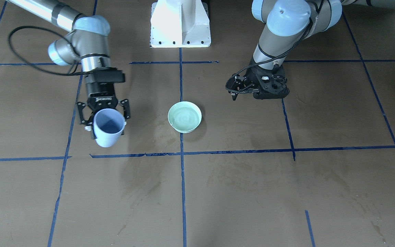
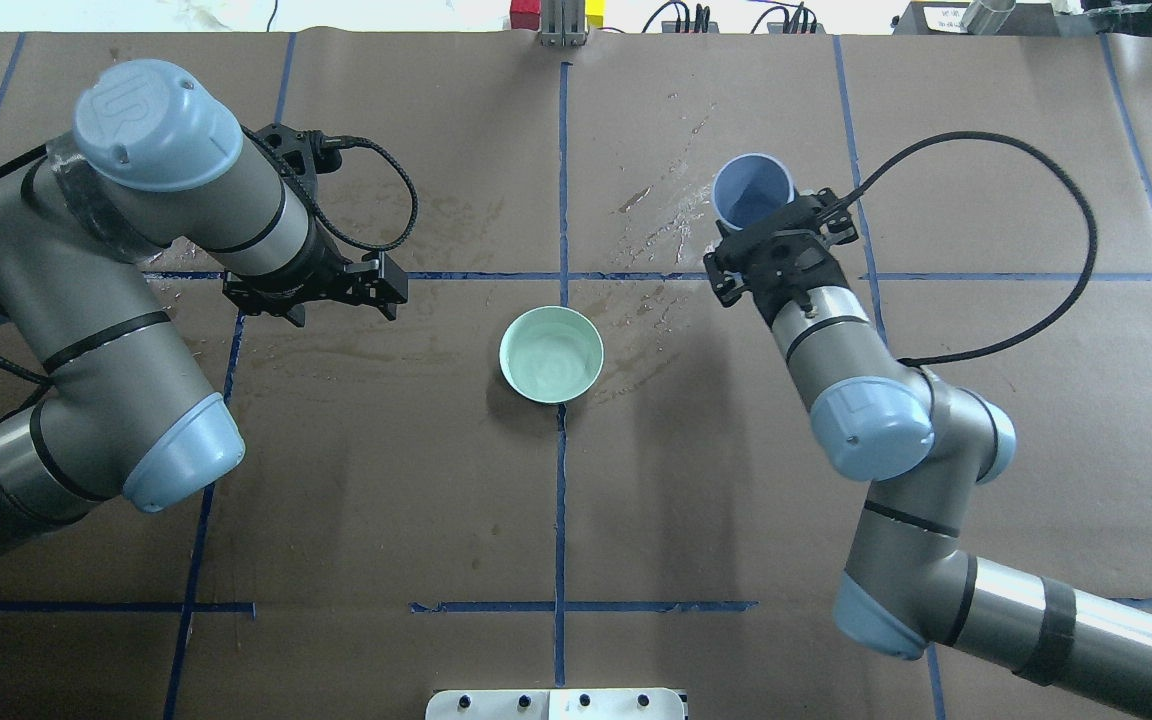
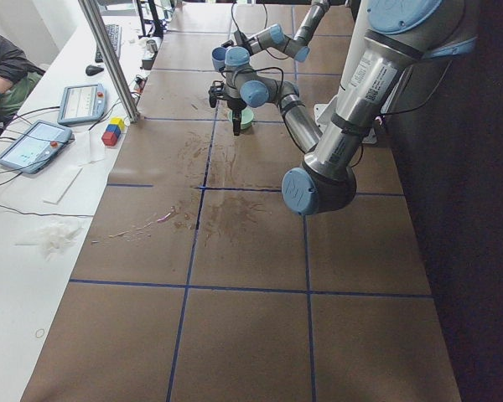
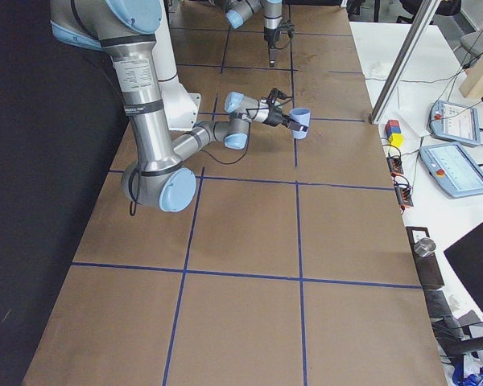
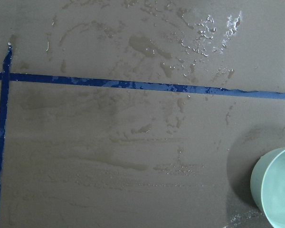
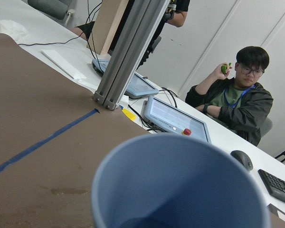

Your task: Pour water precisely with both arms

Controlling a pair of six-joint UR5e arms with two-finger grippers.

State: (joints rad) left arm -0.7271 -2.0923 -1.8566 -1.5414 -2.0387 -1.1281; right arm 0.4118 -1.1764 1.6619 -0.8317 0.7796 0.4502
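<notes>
A brown paper-covered table (image 2: 386,480) is marked into squares by blue tape lines (image 2: 561,480). Shiny wet streaks (image 2: 666,215) smear the paper in the upper middle of the overhead view. A white pedestal (image 1: 180,24) stands at the top centre of the front-facing view. In the right wrist view, a seated operator (image 6: 237,95), a metal post (image 6: 128,52) and a touchscreen pendant (image 6: 173,118) lie beyond the table's edge.

A mint-green bowl (image 1: 184,116) sits at the centre of the table on a tape line, well apart from both grippers. The water (image 1: 184,115) fills it, pale green and faintly rippled.

The right arm (image 2: 871,420) enters from the lower right of the overhead view and bends forward. The right gripper (image 1: 106,121) has its jaws clamped on the sides of a light-blue cup (image 1: 107,132), which is mouth-up and slightly tilted. The cup's dim inside hides any liquid.

The left arm (image 2: 136,330) folds in from the left of the overhead view. The left gripper (image 1: 234,92) points down at bare paper beside the bowl. Its jaws are wide open, and nothing shows in them.
</notes>
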